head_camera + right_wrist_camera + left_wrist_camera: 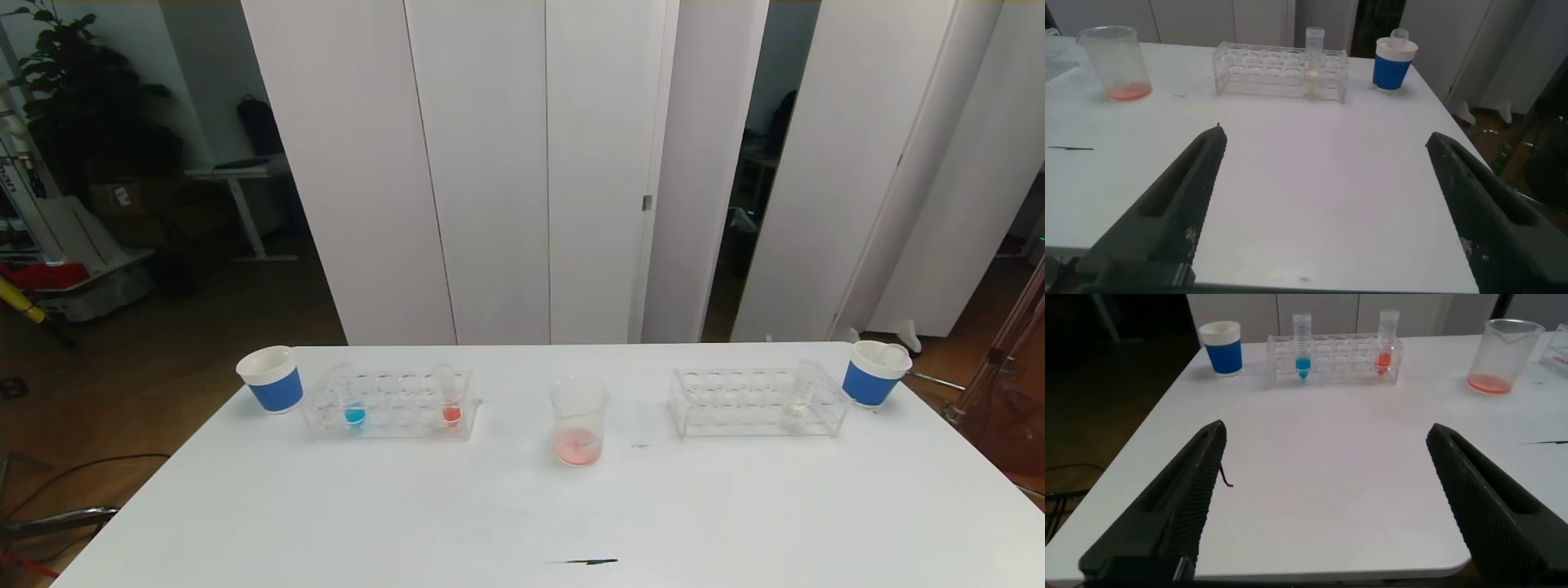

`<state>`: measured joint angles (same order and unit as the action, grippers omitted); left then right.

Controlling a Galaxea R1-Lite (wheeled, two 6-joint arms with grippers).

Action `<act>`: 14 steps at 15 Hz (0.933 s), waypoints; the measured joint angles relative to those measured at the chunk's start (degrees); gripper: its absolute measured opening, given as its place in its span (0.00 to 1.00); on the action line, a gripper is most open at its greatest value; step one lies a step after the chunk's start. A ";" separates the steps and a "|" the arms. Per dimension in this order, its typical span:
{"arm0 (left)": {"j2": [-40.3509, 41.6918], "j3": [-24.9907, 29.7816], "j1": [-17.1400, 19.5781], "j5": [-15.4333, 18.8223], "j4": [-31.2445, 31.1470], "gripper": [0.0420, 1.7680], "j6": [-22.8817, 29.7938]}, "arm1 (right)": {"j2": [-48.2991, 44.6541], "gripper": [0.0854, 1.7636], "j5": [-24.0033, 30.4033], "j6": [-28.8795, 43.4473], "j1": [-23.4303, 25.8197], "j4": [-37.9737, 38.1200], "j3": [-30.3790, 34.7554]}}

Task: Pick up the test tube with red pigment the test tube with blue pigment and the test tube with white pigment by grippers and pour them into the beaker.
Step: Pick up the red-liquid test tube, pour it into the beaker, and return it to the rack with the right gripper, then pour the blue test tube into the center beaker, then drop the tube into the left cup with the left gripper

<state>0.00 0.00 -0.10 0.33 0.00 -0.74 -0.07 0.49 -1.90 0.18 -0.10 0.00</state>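
Both grippers hang over the near counter [326,506] edge, left gripper [1327,498] and right gripper [1327,204] with fingers spread wide, empty. Mid-frame stands the beaker [579,420]; the blue-pigment tube [353,398] sits in the left rack [392,404], the white-pigment tube [798,396] in the right rack [755,402].

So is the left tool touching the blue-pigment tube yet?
Apart. The left wrist view shows bare table between the open left tool and the test tube with blue pigment in its rack.
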 joint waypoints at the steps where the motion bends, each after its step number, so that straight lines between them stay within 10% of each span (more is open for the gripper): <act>1: 0.00 0.00 0.00 -0.06 0.02 0.99 0.28 | 0.00 0.99 0.02 0.01 0.00 0.00 0.00; 8: 0.00 -1.73 0.00 -0.43 0.02 0.99 0.20 | 0.00 0.99 0.04 0.00 0.00 0.02 0.00; 14: -7.63 -14.38 -0.06 0.46 -2.34 0.99 -1.10 | 0.00 0.99 0.02 0.00 0.00 0.00 0.00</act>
<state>-7.63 -14.38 -0.16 0.79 -2.34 -1.84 -0.07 0.51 -1.90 0.18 -0.10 0.00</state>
